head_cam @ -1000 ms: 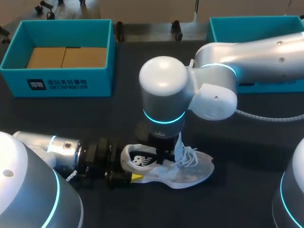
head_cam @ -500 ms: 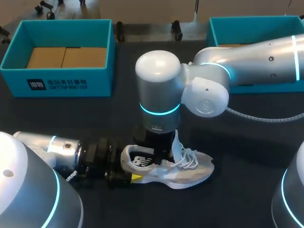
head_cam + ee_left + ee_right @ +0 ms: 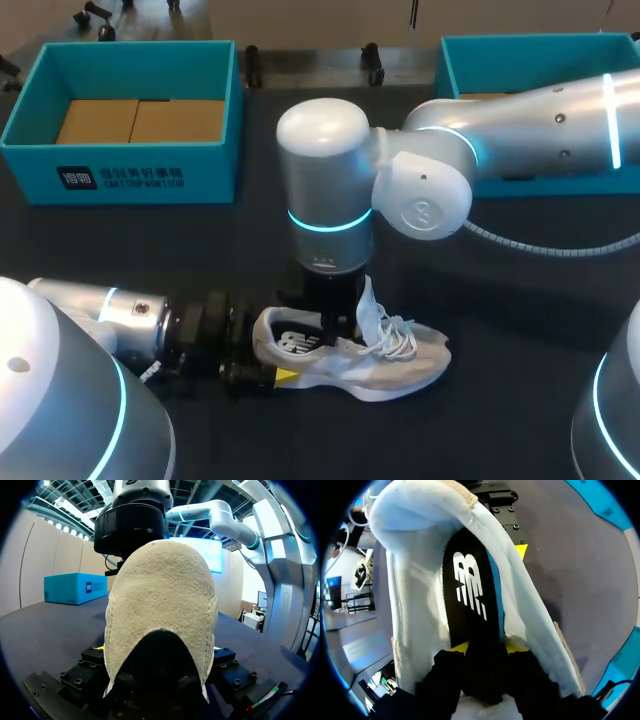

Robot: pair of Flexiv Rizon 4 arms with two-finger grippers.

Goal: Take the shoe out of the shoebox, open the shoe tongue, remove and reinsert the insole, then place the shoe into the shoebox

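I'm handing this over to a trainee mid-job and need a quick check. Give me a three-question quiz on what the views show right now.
1. True or false: the shoe lies inside a shoebox.
2. Which arm's fingers reach into the shoe's opening? A) left B) right C) neither
3. Fill in: the left gripper holds the shoe at its ____.
Key: 1 false, it is on the table, apart from the shoebox. 2 B, the right gripper is shut on the insole. 3 heel.
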